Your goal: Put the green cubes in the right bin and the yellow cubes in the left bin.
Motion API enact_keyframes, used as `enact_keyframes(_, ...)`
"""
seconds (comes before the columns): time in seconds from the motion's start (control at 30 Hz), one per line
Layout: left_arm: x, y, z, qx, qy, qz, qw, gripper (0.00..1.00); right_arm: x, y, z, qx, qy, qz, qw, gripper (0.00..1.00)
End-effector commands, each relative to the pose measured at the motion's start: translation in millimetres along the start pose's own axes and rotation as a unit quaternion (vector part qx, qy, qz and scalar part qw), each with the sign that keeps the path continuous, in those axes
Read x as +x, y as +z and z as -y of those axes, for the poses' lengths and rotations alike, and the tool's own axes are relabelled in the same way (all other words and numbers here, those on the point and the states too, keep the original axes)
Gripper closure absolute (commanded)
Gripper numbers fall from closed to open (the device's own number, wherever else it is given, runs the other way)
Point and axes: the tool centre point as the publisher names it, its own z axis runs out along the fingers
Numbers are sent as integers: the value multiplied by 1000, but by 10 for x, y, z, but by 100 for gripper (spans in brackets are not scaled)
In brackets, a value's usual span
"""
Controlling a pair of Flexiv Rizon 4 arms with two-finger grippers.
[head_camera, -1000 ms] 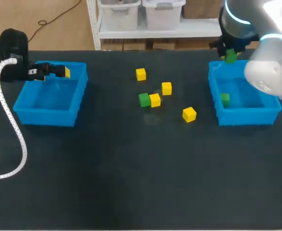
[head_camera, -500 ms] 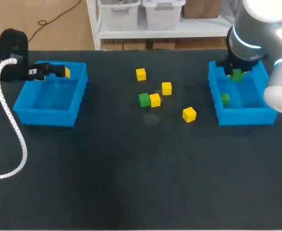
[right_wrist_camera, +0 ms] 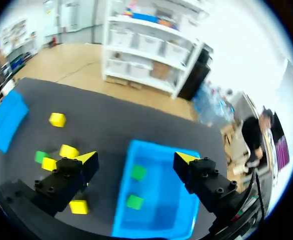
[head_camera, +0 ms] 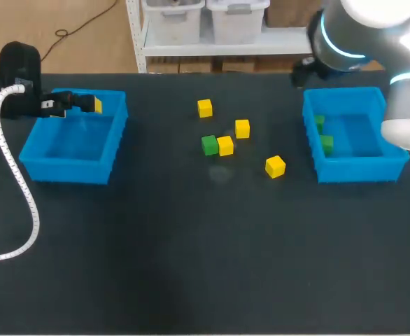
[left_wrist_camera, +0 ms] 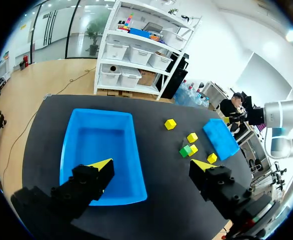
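Observation:
My right gripper [right_wrist_camera: 136, 159] is open and empty above the far rim of the right bin [right_wrist_camera: 166, 210], where two green cubes [right_wrist_camera: 138, 172] [right_wrist_camera: 134, 202] lie. In the head view my right arm [head_camera: 341, 38] hangs over that bin's [head_camera: 355, 170] far left corner. A third green cube [head_camera: 209, 145] sits mid-table against a yellow cube [head_camera: 224, 145], with other yellow cubes [head_camera: 204, 108] [head_camera: 242, 128] [head_camera: 275, 166] around them. My left gripper [left_wrist_camera: 151, 167] is open and empty over the left bin [left_wrist_camera: 99, 145], at its far rim [head_camera: 68, 171] in the head view.
A white corrugated cable [head_camera: 19, 182] trails from my left arm across the table's left side. The loose cubes cluster between the two bins. The front half of the dark tabletop [head_camera: 205, 266] holds nothing.
My right gripper held a green cube above the right bin, then opened; the cube now lies in the bin. The right arm has drawn back and to the left. The left arm stayed still.

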Motion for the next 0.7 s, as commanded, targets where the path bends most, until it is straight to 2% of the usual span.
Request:
enact_keyframes(0.03, 15, 4, -32, 7, 1, 4, 1000, 0, -184, -103, -426, -34, -116, 40, 992, 0)
enact_keyframes(0.2, 15, 4, -32, 7, 1, 4, 1000, 0, -449, -108, -794, -92, -239, 59, 965, 0)
enact_keyframes(0.37, 15, 4, -32, 7, 1, 4, 1000, 0, -572, 26, -1066, -127, -355, 37, 926, 0)
enact_keyframes(0.47, 15, 4, -32, 7, 1, 4, 1000, 0, -557, 98, -1228, -161, -413, 15, 896, 0)
enact_keyframes(0.7, 15, 4, -32, 7, 1, 4, 1000, 0, -342, 141, -1627, -197, -552, -35, 809, 0)
